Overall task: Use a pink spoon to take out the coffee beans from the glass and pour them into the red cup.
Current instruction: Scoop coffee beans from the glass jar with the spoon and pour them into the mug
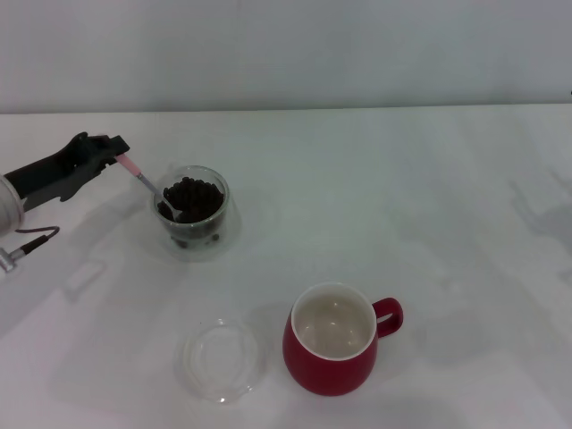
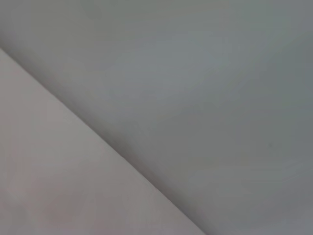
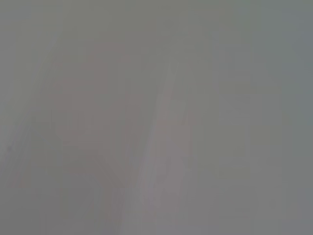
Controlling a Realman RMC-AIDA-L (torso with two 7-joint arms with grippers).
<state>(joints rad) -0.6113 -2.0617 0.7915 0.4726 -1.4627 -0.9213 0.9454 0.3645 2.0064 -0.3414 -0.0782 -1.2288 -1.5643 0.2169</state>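
Observation:
In the head view my left gripper point(image 1: 114, 148) is at the left of the table, shut on the pink handle of the pink spoon point(image 1: 134, 169). The spoon slants down to the right and its metal bowl rests on the coffee beans point(image 1: 192, 197) heaped in the glass point(image 1: 197, 213). The red cup point(image 1: 334, 349) stands upright at the front centre-right, its cream inside bare and its handle to the right. The right gripper is out of view. Both wrist views show only blank grey surfaces.
A flat, shallow clear round dish point(image 1: 221, 359) lies on the white table point(image 1: 402, 197) just left of the red cup. A dark cable point(image 1: 36, 238) hangs below my left arm near the table's left edge.

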